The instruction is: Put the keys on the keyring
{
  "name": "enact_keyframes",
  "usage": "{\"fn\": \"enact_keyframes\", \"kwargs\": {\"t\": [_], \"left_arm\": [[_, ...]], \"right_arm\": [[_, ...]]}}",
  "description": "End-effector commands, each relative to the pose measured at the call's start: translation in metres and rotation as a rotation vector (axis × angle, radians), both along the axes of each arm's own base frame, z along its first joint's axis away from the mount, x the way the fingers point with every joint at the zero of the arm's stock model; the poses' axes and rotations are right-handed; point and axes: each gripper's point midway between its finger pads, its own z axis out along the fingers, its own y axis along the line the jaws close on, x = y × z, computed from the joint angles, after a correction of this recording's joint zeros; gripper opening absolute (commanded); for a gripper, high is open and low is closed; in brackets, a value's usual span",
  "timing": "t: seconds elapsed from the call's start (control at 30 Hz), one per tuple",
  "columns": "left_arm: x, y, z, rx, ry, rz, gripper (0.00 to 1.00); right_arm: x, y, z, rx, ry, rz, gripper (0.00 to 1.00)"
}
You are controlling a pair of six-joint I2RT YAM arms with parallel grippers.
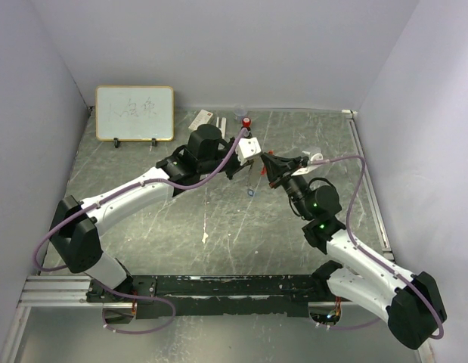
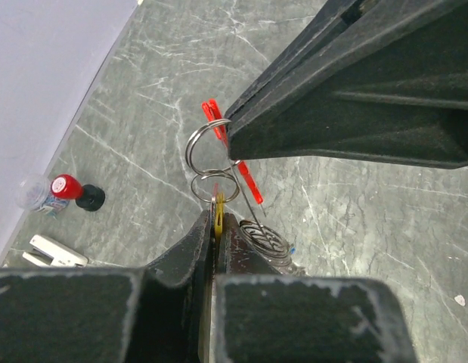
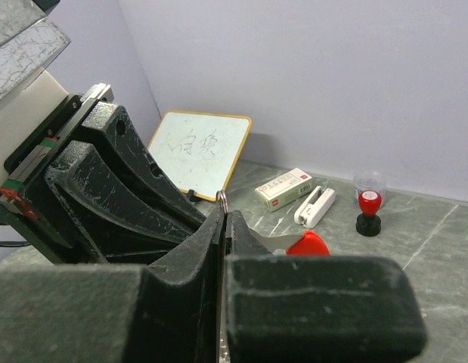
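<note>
Plain pale lavender-grey walls close in three sides: back wall, left wall, right wall. Between them lies a grey-green marbled tabletop streaked with white scratches, evenly lit. A small wooden-framed whiteboard with faint scribbles leans at the back wall's left end; a ribbed aluminium rail lines the near edge

Both jaws clamped, tips close.

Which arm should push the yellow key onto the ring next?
Left, probably. The left fingers pinch the yellow key close to the keyring, which the right fingers hold steady.
</note>
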Motion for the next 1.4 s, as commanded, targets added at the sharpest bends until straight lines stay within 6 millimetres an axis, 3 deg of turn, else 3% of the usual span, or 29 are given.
{"fn": "enact_keyframes", "kwargs": {"t": [0.0,0.6,1.23,1.37], "left_arm": [[-0.002,-0.003,0.003,0.002,0.009,-0.028,0.07],[0.010,0.005,0.022,0.034,-0.049,0.031,0.07],[0.016,0.004,0.010,0.069,-0.032,0.048,0.07],[0.016,0.006,0.016,0.057,-0.045,0.056,0.07]], "right_arm": [[0.001,-0.002,0.030,0.033,-0.071,-0.016,0.00],[0.003,0.007,0.012,-0.077,-0.030,0.015,0.00],[-0.005,-0.003,0.016,-0.079,-0.057,-0.007,0.00],[-0.004,-0.002,0.015,-0.095,-0.051,-0.006,0.00]]}}
